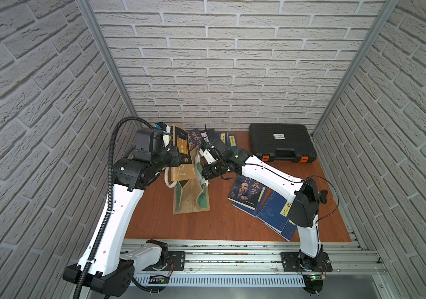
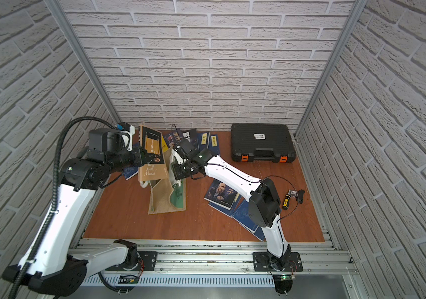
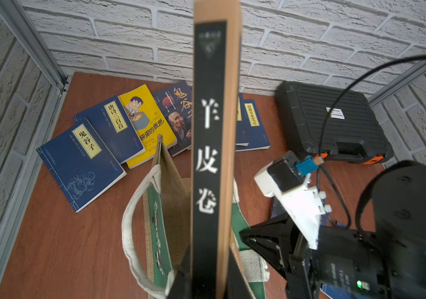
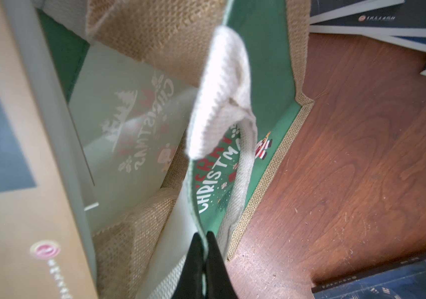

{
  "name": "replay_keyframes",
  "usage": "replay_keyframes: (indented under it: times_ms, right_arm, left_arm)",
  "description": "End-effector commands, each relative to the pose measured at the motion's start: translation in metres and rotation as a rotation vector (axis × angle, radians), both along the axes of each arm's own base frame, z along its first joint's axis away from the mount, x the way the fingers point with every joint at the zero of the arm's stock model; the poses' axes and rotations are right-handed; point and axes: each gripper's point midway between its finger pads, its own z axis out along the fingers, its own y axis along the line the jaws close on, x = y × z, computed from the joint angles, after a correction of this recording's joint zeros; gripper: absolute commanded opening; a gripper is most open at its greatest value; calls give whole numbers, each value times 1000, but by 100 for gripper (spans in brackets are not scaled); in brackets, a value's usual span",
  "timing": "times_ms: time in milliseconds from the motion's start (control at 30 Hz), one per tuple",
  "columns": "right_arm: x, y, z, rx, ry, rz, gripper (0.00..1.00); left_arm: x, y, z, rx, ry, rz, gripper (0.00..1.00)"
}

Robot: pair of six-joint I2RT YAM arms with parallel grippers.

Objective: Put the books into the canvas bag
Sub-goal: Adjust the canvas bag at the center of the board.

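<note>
At about nine o'clock from the middle of the counter (image 1: 232, 227) the limp canvas bag (image 1: 192, 199) stands sagging, its floppy rim clenched in the right pincer (image 4: 203, 238), while the left pincer (image 3: 208, 282) grasps a tan book (image 1: 184, 170), probably light and stiff, by its spine, upright over the mouth.

The tan book (image 3: 215, 155) bears 羊皮卷 on its spine and "The Scroll Marked" on its cover, a navy book (image 3: 82, 165) is labelled 鬼谷子, its navy neighbour (image 3: 111, 126) 唐诗三百首, and the canvas bag (image 4: 266, 108) shows "CHRISTMAS" on green.
</note>
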Motion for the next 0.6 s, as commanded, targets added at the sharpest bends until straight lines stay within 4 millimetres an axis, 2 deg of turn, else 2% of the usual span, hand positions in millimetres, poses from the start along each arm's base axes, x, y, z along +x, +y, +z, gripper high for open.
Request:
replay_keyframes:
  times_ms: [0, 233, 400, 567]
  right_arm:
    - [-2, -7, 36, 43, -84, 9, 6]
    - [-7, -11, 41, 42, -96, 30, 6]
    - [-11, -14, 33, 16, -82, 55, 6]
    - [-15, -20, 27, -9, -81, 66, 6]
  left_arm:
    - [-4, 11, 30, -6, -111, 27, 0]
    - [-11, 24, 25, -20, -75, 88, 0]
    - [-16, 30, 12, -37, -32, 121, 0]
    - [-23, 45, 4, -47, 11, 185, 0]
